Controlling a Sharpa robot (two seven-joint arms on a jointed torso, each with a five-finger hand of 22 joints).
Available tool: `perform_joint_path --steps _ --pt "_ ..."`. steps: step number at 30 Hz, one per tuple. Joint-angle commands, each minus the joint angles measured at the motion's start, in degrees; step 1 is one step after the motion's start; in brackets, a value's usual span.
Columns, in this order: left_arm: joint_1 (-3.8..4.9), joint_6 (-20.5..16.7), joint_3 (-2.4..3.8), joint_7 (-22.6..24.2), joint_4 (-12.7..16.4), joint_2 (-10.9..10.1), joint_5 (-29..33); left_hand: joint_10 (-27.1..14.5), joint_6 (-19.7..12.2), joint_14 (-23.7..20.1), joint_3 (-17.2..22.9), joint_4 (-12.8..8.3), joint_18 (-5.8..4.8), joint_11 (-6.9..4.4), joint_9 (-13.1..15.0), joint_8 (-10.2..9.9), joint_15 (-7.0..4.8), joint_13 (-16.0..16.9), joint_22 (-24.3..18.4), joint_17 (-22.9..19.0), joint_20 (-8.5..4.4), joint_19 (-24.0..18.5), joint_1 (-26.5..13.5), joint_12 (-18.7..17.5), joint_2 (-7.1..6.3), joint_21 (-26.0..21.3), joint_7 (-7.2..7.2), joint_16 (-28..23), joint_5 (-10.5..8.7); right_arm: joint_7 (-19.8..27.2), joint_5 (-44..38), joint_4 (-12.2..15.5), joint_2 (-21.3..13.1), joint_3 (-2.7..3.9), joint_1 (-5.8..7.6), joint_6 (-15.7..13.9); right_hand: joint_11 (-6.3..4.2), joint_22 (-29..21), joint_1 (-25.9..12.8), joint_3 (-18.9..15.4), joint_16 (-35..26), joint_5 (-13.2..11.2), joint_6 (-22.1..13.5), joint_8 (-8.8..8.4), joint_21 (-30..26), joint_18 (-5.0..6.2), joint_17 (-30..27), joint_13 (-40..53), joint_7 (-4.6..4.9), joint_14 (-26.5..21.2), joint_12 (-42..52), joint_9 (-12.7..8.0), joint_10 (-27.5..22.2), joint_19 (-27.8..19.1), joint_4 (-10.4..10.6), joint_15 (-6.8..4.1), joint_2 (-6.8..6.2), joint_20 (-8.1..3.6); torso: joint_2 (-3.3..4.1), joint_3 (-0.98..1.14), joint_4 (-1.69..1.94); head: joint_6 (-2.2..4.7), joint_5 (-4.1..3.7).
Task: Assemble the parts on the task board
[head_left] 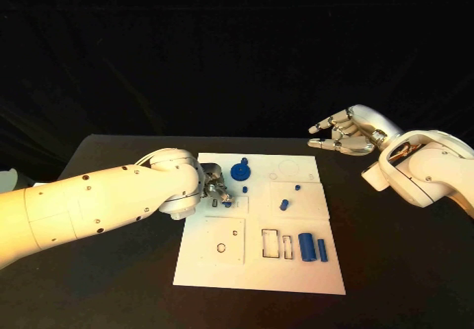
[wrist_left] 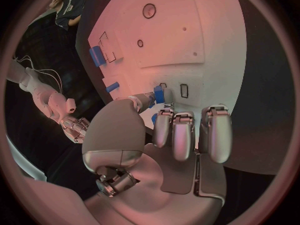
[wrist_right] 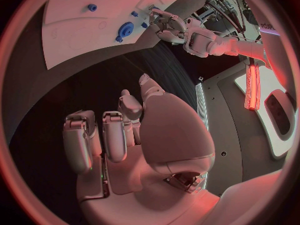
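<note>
Head view. The left hand (head_left: 216, 190) is over the left edge of the board (head_left: 296, 277), fingers closed on a small blue part (head_left: 226, 203). The likely fault is misalignment: the part could tilt at a slot and jam, or slip from the fingertips. The hand is also just beside the blue gear (head_left: 240, 171), which a sideways drift could knock. Two blue cylinders (head_left: 312, 247) lie near the board's right edge and a blue peg (head_left: 284, 203) at its middle. The right hand (head_left: 342, 134) hangs off the board's far right corner, fingers loosely curled, holding nothing.

Left wrist view. The thumb (wrist_left: 140, 103) and one finger (wrist_left: 164, 126) pinch the part (wrist_left: 159, 94) close over the board (wrist_left: 219, 30); the other fingers are curled in. How firm the pinch is cannot be told.

Right wrist view. The right hand (wrist_right: 134, 135) is above the bare table (wrist_right: 56, 100), fingers half bent, empty and well apart from the board (wrist_right: 69, 20).
</note>
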Motion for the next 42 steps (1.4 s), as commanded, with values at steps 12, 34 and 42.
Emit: perform_joint_path --steps 12,34,42 --pt "-0.53 2.65 -0.01 -7.29 -0.33 0.76 -3.64 0.32 0.37 6.13 7.01 -7.21 -0.60 0.00 0.20 0.35 0.25 6.35 9.45 15.07 0.07 3.91 -0.92 0.21 0.26 0.27 -0.49 0.18 -0.60 0.12 -0.65 0.05 0.14 0.00 -0.02 1.05 0.03 15.09 0.16 -0.28 -0.40 0.15 -0.47 -0.08 0.13 -0.39 8.40 -0.05 0.03 4.41 -0.28 -0.06 -0.48 6.00 -0.08 0.56 -0.02 0.46 0.05 0.02 -0.04 -0.19 0.16" --pt "-0.62 2.38 -0.01 -7.50 -0.86 0.53 -4.65 0.49 0.45 6.13 7.19 -7.44 -0.68 -0.11 0.39 0.56 0.19 6.57 9.83 15.07 0.03 4.05 -0.96 0.43 0.70 0.48 -0.60 0.18 -0.75 0.19 -0.67 -0.17 0.54 0.00 -0.07 1.32 0.03 15.09 0.07 -0.43 -0.43 0.17 -0.46 -0.07 0.13 -0.39 8.37 -0.09 0.03 4.40 -0.32 -0.06 -0.51 6.00 0.01 0.56 0.01 0.47 0.06 -0.05 -0.01 -0.42 0.08" --pt "-0.65 5.14 -0.01 -7.66 -0.52 0.57 -3.65 0.52 0.46 6.13 7.26 -7.71 -0.69 -0.15 0.48 0.67 0.15 6.59 9.89 15.07 0.00 4.07 -0.99 0.46 0.62 0.51 -0.65 0.18 -0.77 0.08 -0.68 -0.21 0.59 0.00 -0.08 1.66 0.03 15.09 0.09 -0.44 -0.44 0.23 -0.44 -0.05 0.13 -0.39 8.37 -0.07 0.02 4.40 -0.29 -0.06 -0.49 6.00 0.02 0.56 0.09 0.47 0.03 -0.02 -0.03 -0.61 0.05"
